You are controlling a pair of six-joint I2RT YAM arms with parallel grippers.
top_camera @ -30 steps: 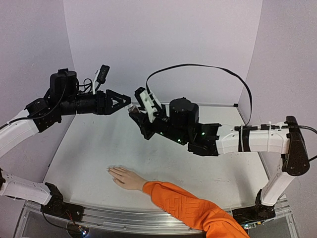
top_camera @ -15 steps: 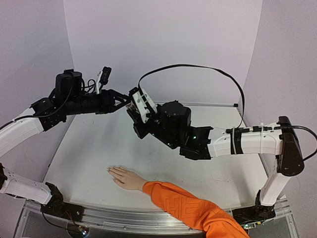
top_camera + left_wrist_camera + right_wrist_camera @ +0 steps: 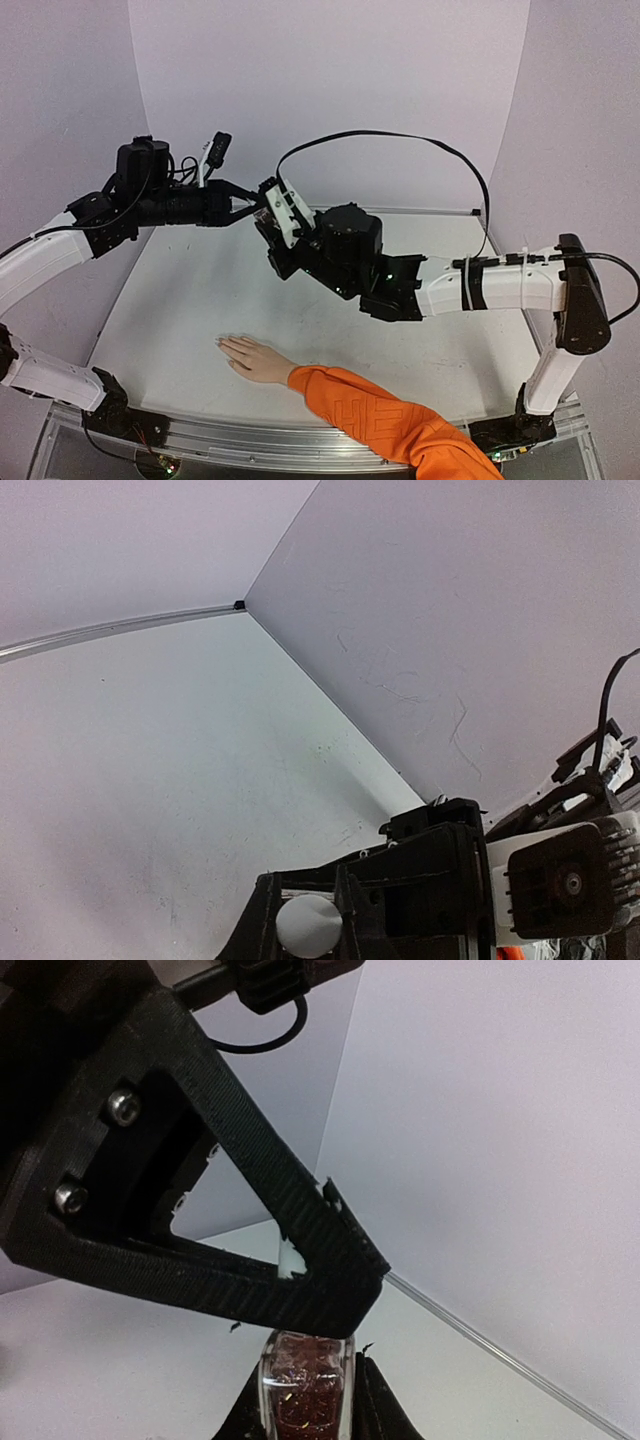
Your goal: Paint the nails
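**Grippers meet in the air, hand lies below**

From above, we see the left gripper (image 3: 256, 208) and the right gripper (image 3: 270, 222) tip to tip in the air over the back of the bench (image 3: 180, 300), a little left of centre. The hand (image 3: 252, 358) lies flat near the front edge with its fingers pointing left. Its nails (image 3: 223, 343) are too small for us to tell from the skin, and they are well apart from both grippers. An orange sleeve (image 3: 385, 418) runs off to the lower right.

In the left wrist view, the left gripper is clenched on a round white cap (image 3: 308, 926). The right gripper's black body sits just beside it.

In the right wrist view, the right gripper grasps a clear bottle (image 3: 306, 1392) of reddish, glittery fill, upright between its fingers (image 3: 243, 1415). The left gripper's black triangular finger crosses just above the bottle, and we see a bit of white at its tip.
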